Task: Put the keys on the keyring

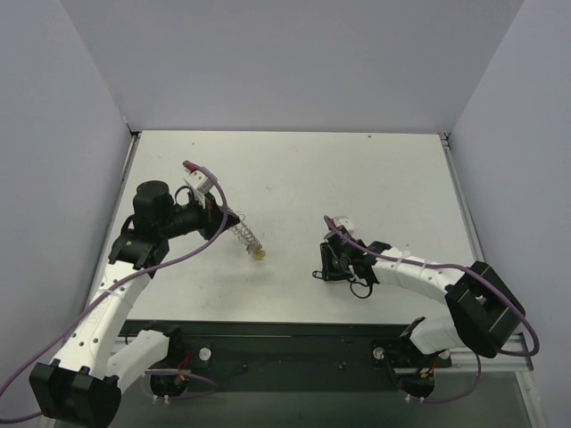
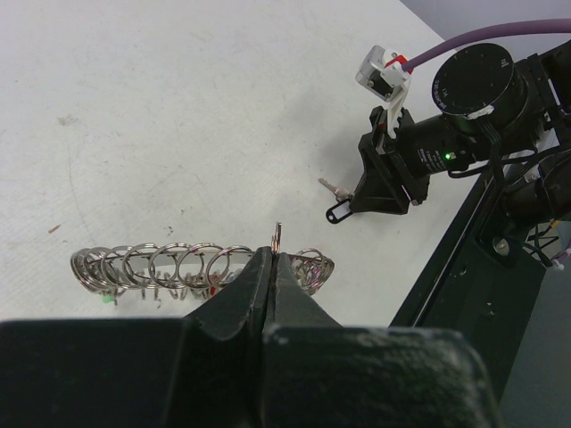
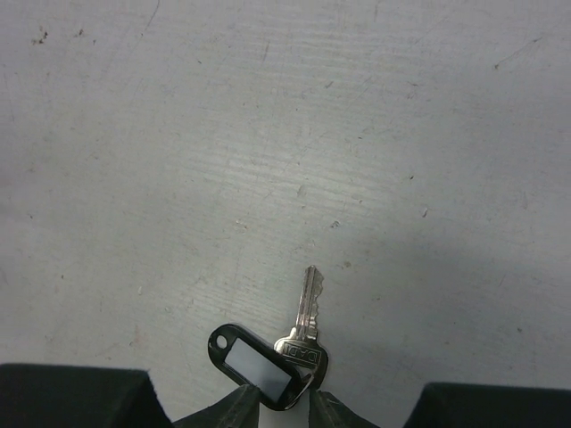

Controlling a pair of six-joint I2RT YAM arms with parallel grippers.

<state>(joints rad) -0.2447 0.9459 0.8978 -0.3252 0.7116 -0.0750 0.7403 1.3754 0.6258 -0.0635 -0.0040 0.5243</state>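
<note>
Pinching one loop of the keyring [image 2: 169, 265], the left jaws are pressed together, holding it toward the surface's [image 1: 357, 178] left edge. Right jaws straddle the black tag [image 3: 257, 366] of a key [image 3: 308, 308] lying nearer the near edge; whether they grip it, I cannot tell

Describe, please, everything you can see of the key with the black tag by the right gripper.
The key is small and silvery, seemingly metal, with a notched blade and a stamped head. A thin ring seems to join it to a black plastic tag with a pale label window and a hole at one end. It lies flat on the white table, blade pointing away from the right gripper, whose fingertips flank the tag's near end; whether they grip it is unclear.
</note>
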